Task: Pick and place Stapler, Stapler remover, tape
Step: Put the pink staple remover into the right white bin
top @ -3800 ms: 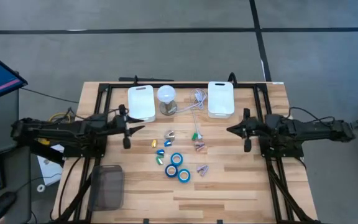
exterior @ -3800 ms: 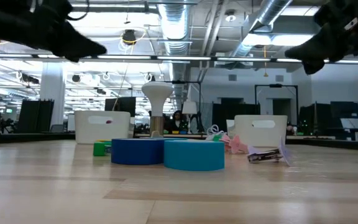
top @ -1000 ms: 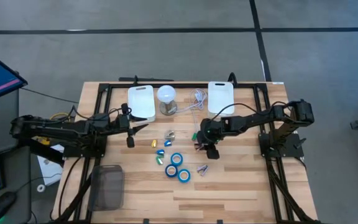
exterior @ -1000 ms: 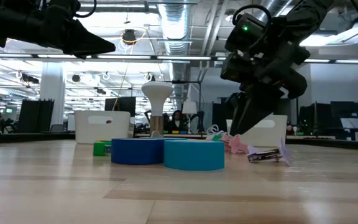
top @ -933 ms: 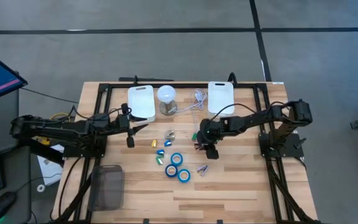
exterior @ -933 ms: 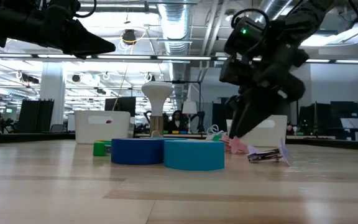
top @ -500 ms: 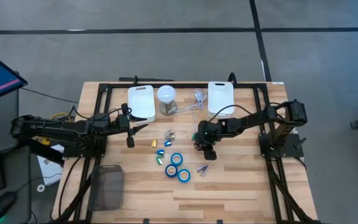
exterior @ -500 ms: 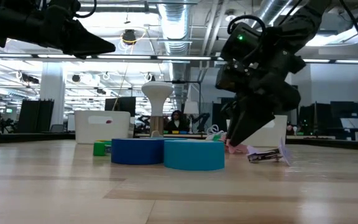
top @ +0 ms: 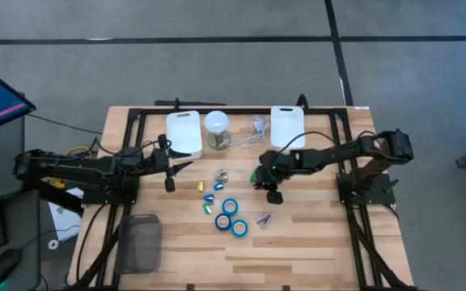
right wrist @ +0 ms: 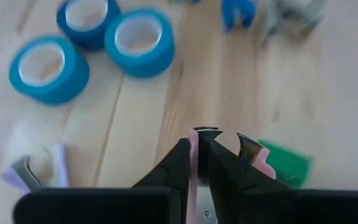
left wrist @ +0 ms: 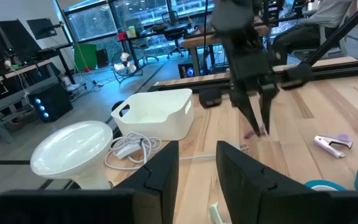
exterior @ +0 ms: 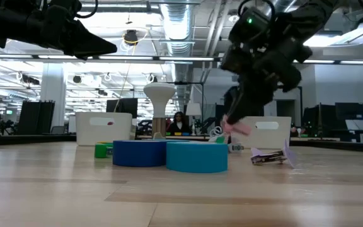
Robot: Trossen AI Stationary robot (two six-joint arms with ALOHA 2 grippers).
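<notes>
My right gripper (top: pixel 267 183) hangs over the table's middle, shut on a pink staple remover (exterior: pixel 237 128) held above the wood. Three blue tape rolls (top: pixel 230 217) rest flat on the table just nearer than it; the right wrist view shows them too (right wrist: pixel 140 40). A purple staple remover (top: pixel 263 219) lies beside the rolls. Small blue and green staplers (top: pixel 207 194) lie left of the rolls. My left gripper (top: pixel 168 166) waits open at the table's left. My right gripper pinches the pink staple remover between its two fingers, on one pink side plate (right wrist: pixel 194 163). The other pink plate (right wrist: pixel 261 165) sticks out beside one finger. The fingers (exterior: pixel 247 101) come from above, slanting down. The remover hangs at their tips, lifted clear of the table.
Two white bins (top: pixel 184 133) (top: pixel 287 128) stand at the far edge, with a white domed lamp (top: pixel 217 128) and a coiled cable (top: pixel 257 128) between them. A green piece (top: pixel 253 176) and a silver clip (top: pixel 221 174) lie mid-table. A dark mesh tray (top: pixel 140 242) sits near left.
My right gripper went down onto the pink staple remover, took hold of it and rose again. The remover, which lay on the table a second ago, now hangs clear of the wood. The left arm kept still.
</notes>
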